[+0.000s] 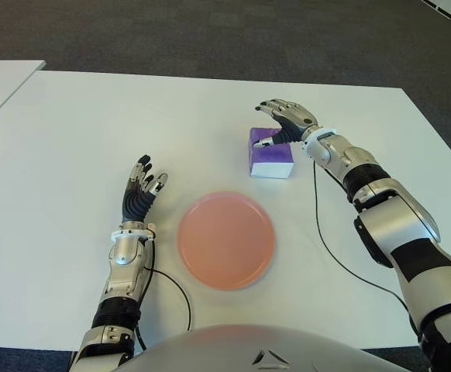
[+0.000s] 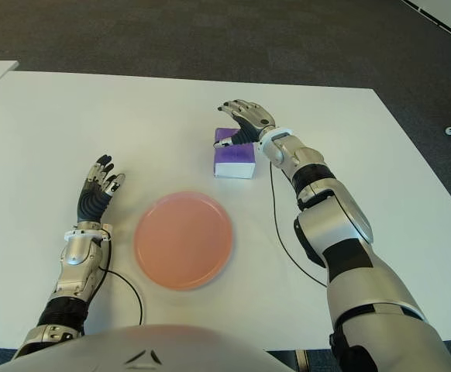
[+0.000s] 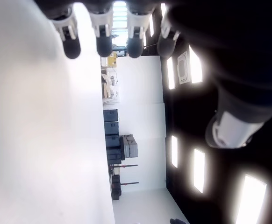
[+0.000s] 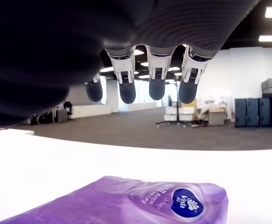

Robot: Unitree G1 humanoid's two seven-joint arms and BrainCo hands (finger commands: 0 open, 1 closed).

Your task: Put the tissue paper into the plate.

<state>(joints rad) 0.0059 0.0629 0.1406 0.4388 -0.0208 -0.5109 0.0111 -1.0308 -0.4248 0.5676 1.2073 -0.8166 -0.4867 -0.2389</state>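
Hovering my right hand [image 1: 286, 122] over the purple tissue pack [image 1: 270, 159], upper right of centre, fingers apart, gripping nothing. Pink plate [image 1: 225, 239] lower centre, empty. Left hand [image 1: 140, 191] left of it, fingers spread.

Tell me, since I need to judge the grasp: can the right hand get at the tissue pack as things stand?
Probably yes. The right hand hovers open just over the purple tissue pack, fingers spread above it, and nothing lies between them.
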